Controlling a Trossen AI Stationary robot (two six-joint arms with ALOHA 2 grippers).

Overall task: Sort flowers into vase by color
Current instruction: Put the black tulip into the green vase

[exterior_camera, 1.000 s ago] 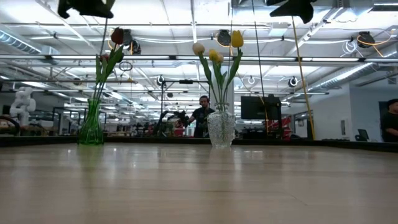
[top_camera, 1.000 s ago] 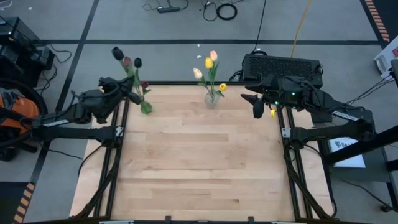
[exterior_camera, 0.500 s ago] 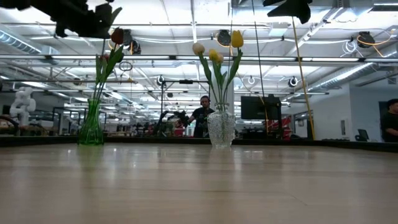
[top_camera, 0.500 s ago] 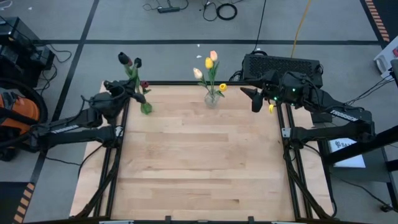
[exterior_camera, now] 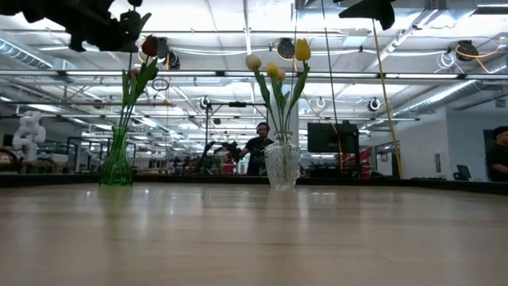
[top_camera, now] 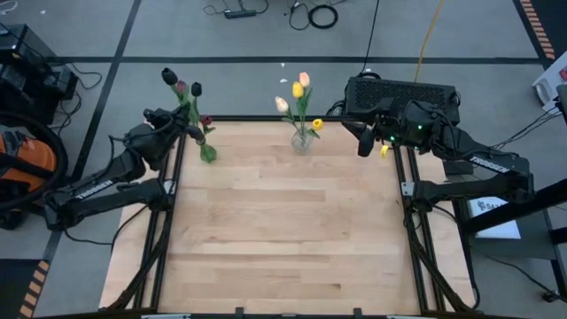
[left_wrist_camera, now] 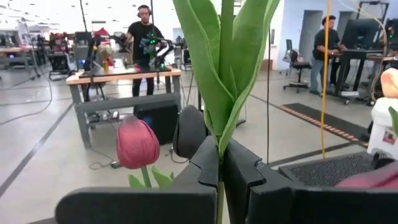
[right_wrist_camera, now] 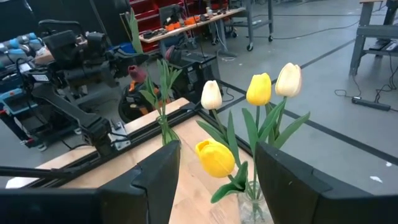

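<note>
- The left gripper [top_camera: 183,131] is at the far left corner of the bench [top_camera: 283,221], its fingers [left_wrist_camera: 205,163] pinched shut on a green stem [left_wrist_camera: 219,134] among the dark tulips [top_camera: 182,87]. Judging by the grip, it is steering that stem down into the green vase [exterior_camera: 116,163], so the dark heads gather in one place.
- The stem leans away from the bench, heads out past its edge, the vase below on the corner.
- The clear vase [exterior_camera: 282,164] sits mid-way along the far edge with the yellow and cream tulips [top_camera: 299,90]; one yellow head [right_wrist_camera: 214,158] droops low beside the rim.
- The right gripper [top_camera: 365,142] hovers at the far right corner, fingers [right_wrist_camera: 158,171] half open and empty, facing the clear vase, probably waiting clear of the left arm's work.
- No loose flowers lie on the bench, so sorting looks nearly done.
</note>
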